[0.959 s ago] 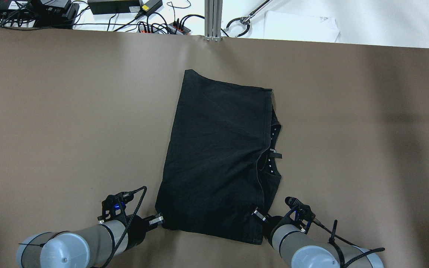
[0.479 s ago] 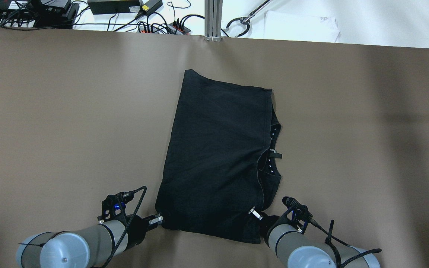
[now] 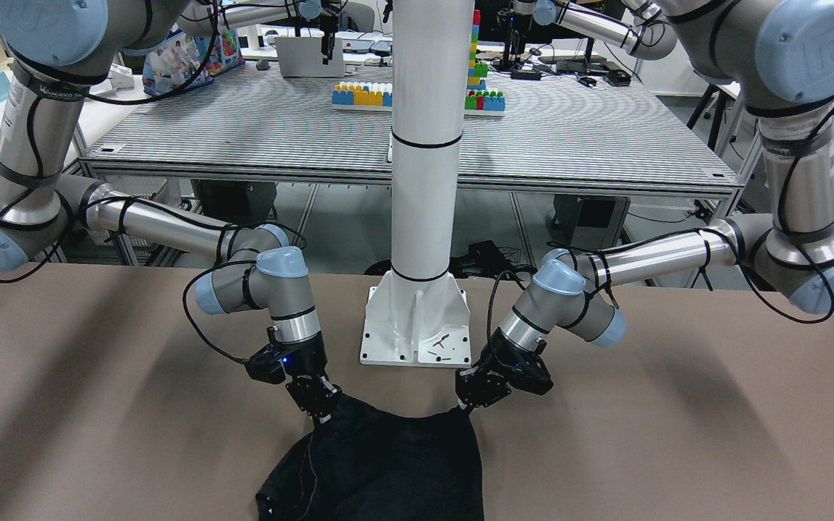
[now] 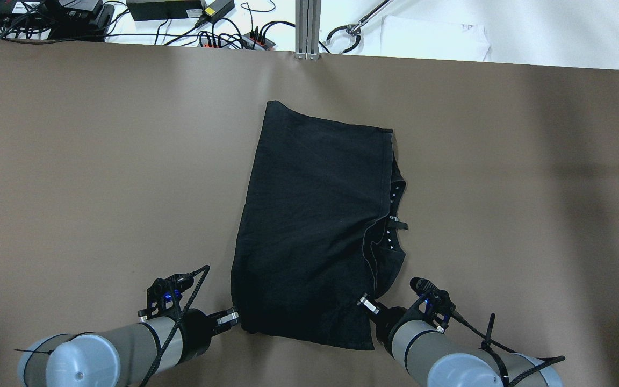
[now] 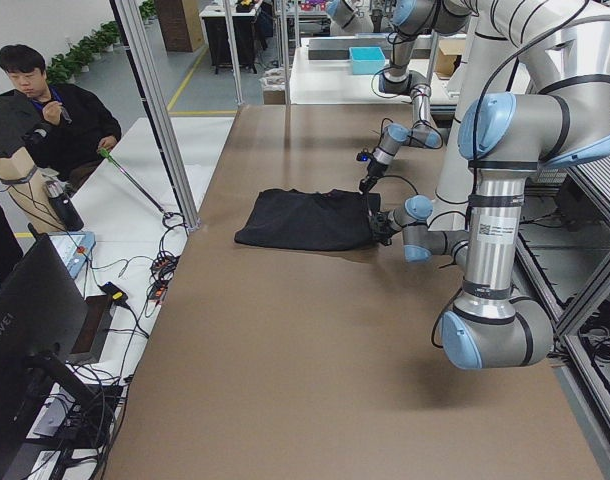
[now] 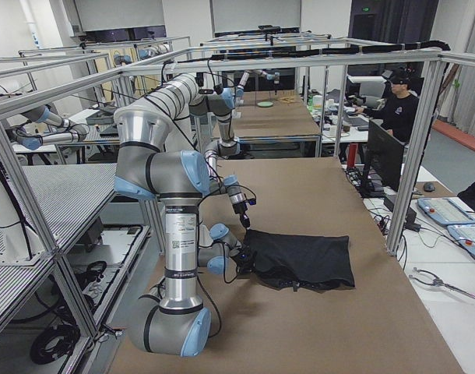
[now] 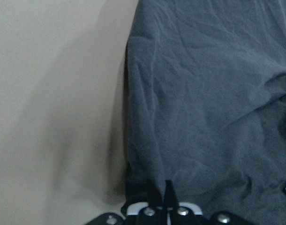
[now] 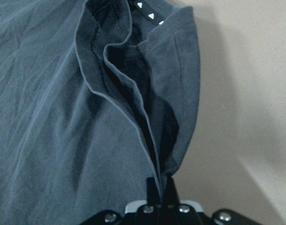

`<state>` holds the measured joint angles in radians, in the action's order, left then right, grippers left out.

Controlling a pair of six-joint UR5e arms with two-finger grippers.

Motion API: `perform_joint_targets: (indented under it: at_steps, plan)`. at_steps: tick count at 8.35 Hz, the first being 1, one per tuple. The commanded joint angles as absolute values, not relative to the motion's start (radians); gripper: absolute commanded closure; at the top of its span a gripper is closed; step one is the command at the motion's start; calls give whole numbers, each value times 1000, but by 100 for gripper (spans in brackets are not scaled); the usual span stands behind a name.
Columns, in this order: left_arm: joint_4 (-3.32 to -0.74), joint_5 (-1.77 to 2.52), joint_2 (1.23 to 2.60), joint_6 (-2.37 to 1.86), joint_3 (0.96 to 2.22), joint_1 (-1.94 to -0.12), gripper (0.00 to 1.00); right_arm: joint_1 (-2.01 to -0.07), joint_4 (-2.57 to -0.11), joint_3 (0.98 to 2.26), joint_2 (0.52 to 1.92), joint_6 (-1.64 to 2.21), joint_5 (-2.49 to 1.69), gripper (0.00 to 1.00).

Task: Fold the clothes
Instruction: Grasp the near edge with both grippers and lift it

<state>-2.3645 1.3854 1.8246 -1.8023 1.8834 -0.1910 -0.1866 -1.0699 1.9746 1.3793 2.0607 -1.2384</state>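
Facing the robot, the black clothes (image 3: pixel 388 470) lie on the brown surface (image 3: pixel 677 434) just before the white pole's base plate (image 3: pixel 417 334). Their two corners nearest the robot meet the left hand (image 3: pixel 466 407) and the right hand (image 3: pixel 323 412). From overhead, the garment lies mid-surface, doubled over, with its layered opening on the right. The left wrist view shows that hand's fingers (image 7: pixel 151 193) pinched narrow on a cloth corner. The right wrist view shows that hand nipped onto the stacked hems.
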Motion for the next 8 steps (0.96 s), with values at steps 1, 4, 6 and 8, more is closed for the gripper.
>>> perform_joint_targets:
  at_steps: [1, 4, 6, 8]
  plan:
    - [-2362, 1488, 1774, -1805, 2058, -166, 100, -132, -1071, 2124, 1442, 2036, -1276, 100]
    - [-2294, 1496, 1753, -1786, 2192, -187, 100, -110, -1146, 2244, 1464, 2034, -1276, 100]
    - [-2081, 1570, 1906, -1700, 2165, -372, 100, -190, -1205, 2232, 1447, 2034, -1275, 100]
    - [-1865, 1582, 2049, -1659, 2117, -474, 100, -274, -1326, 2171, 1334, 2034, -1275, 100]
